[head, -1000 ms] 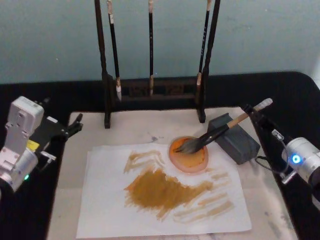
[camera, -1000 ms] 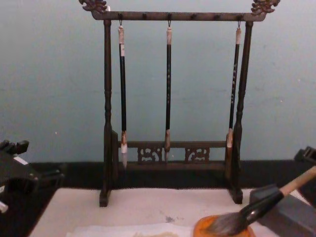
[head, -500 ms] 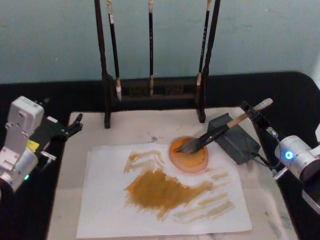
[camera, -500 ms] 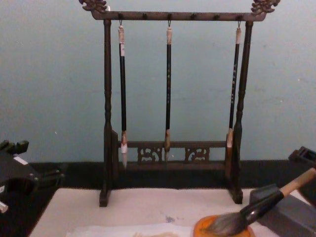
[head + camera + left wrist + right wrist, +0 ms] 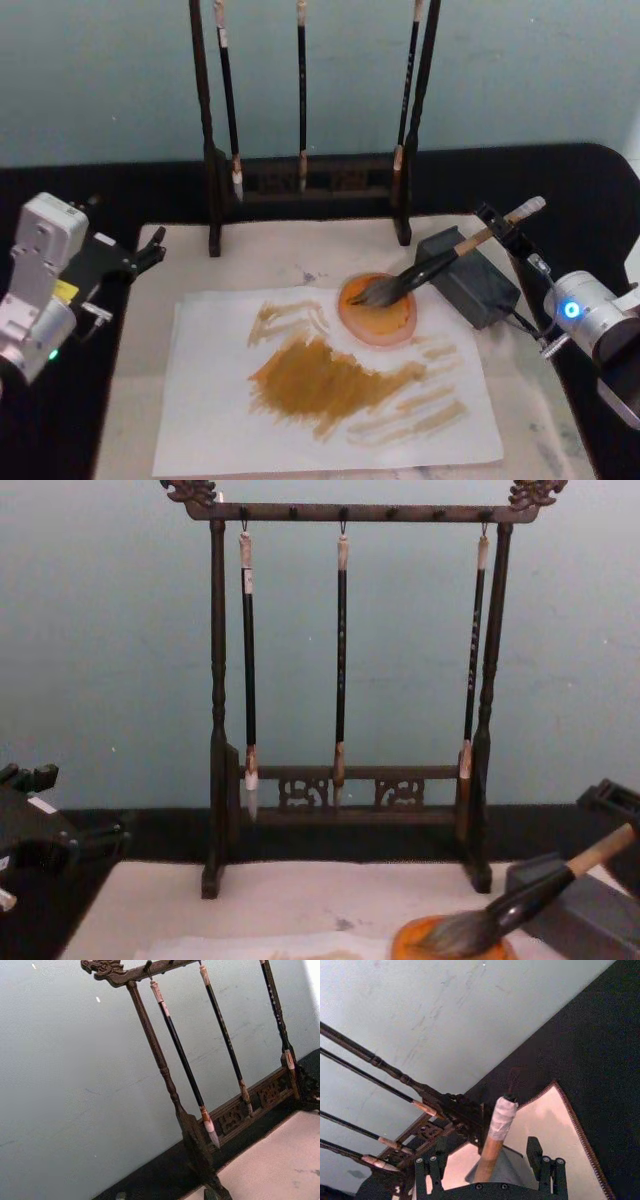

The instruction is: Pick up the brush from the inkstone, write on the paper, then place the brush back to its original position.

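Brush (image 5: 445, 258) is down on its rest: ferrule propped on the grey inkstone block (image 5: 482, 288), tuft lying in the orange dish (image 5: 380, 318) at the paper's (image 5: 225, 400) far edge. Long axis runs diagonal: bristles point near-left, the whitish end points far-right and sits higher, so it slopes up toward the right pincer (image 5: 502, 222). That pincer is released, fingers (image 5: 547, 1165) spread either side of the handle end, with the handle in the gap and no contact I can see in the right wrist view. Versus a second ago, brush, dish and block haven't moved. The right arm has crept inward toward the mat (image 5: 270, 255), and in the chest view its black tip sits further in from the right edge, closer to the handle end. Left pincer (image 5: 150, 250) is parked off the mat's left edge over the black bench (image 5: 570, 175), fingers apart, unchanged. Brown strokes are already on the paper. Three thin brushes (image 5: 301, 100) hang on the rack (image 5: 320, 188) behind.
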Motion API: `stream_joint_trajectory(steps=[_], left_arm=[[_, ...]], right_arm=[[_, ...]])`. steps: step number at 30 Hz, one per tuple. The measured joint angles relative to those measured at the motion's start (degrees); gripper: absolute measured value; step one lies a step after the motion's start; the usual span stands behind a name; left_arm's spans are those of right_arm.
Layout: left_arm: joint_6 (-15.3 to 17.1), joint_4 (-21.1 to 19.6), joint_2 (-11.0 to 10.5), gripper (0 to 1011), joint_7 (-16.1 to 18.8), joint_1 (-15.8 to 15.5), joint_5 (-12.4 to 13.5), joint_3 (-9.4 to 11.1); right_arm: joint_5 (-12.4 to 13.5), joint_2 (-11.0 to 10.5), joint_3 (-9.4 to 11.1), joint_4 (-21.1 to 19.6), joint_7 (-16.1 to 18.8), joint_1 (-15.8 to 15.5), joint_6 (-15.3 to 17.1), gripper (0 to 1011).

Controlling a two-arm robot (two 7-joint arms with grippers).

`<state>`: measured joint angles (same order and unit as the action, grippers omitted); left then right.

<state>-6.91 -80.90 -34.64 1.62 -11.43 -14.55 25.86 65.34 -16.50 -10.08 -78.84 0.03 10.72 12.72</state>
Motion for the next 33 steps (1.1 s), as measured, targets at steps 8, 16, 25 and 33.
stream_joint_trajectory(steps=[8, 16, 25, 33], left_arm=[[0.0, 0.0, 0.0, 1010, 0.0, 0.0, 0.0, 0.0], [0.0, 0.0, 0.0, 1010, 0.0, 0.0, 0.0, 0.0], [0.0, 0.0, 0.0, 1010, 0.0, 0.0, 0.0, 0.0], [0.0, 0.0, 0.0, 1010, 0.0, 0.0, 0.0, 0.0]], right_arm=[[0.5, -0.7, -1.0, 2.9, 0.4, 1.8, -0.7, 1000], [1.4, -1.3, -2.3, 4.8, 1.7, 3.3, -1.3, 1000], [2.8, -1.7, -3.7, 7.2, 3.3, 5.1, -1.4, 1000], [3.1, -2.4, -4.8, 8.0, 4.5, 5.8, -2.1, 1000]])
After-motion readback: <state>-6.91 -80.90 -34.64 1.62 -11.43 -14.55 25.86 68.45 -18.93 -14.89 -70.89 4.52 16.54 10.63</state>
